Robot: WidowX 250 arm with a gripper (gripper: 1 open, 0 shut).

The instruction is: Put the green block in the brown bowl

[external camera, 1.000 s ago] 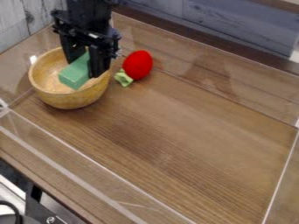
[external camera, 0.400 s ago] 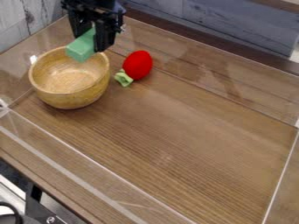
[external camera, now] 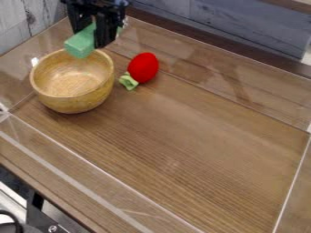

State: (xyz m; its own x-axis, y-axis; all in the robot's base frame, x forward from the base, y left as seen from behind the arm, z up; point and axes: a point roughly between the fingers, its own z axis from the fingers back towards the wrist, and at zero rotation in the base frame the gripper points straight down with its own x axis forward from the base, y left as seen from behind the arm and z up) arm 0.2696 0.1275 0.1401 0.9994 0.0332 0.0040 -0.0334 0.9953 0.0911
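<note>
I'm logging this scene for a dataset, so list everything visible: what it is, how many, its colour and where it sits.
flat mint-green rectangular block: one, green, held in the air above the bowl's far rim
round tan-brown wooden bowl: one, light brown, left side of the table, nothing inside it
red strawberry toy: one, red with green leafy top, just right of the bowl
wooden table: one, brown
clear plastic wall: transparent, along the table's edges
gripper: one, black, fingers shut on the block, top left

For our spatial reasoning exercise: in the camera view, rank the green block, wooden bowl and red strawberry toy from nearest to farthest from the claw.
1. Mint-green rectangular block: held in the claw.
2. Round tan wooden bowl: just below.
3. Red strawberry toy: off to the right.
</note>
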